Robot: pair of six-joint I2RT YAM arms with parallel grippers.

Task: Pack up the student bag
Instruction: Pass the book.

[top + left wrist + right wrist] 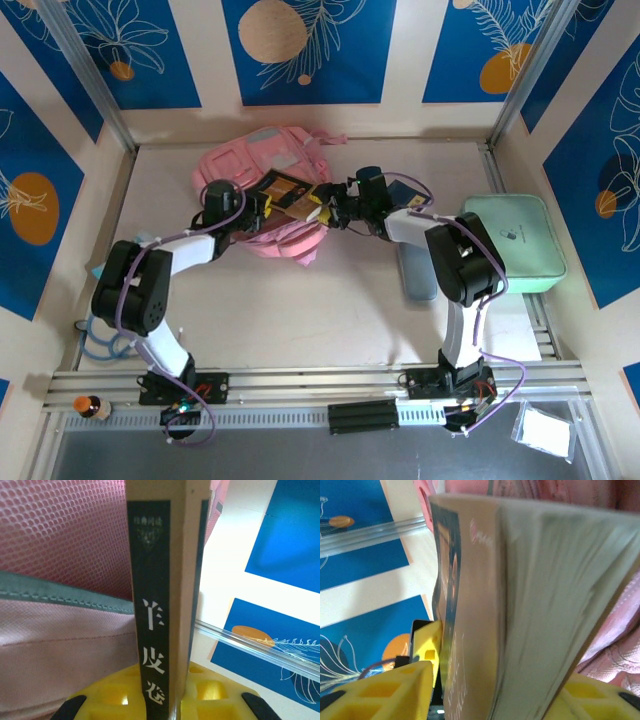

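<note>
Mid-loading: left end effector (pixel 265 205) pinched a tan-and-black paperback book (pixel 290 192) over the soft pink fabric backpack (pixel 255 155) on the worktop's (pixel 300 300) far half, right end effector (pixel 324 212) straddled it, grip unclear; next likely needed steering it inside.

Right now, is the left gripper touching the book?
Touching. The left wrist view shows the book squeezed between the left gripper's yellow fingers, no gap on either side.

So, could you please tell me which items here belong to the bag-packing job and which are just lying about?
Job in hand:
- pink student bag
- book, held over the bag

Lying about for now:
- mint-green case, far right
- blue-grey flat item beside the right arm
- small orange-capped bottle, front rail
- clear plastic packet
</note>
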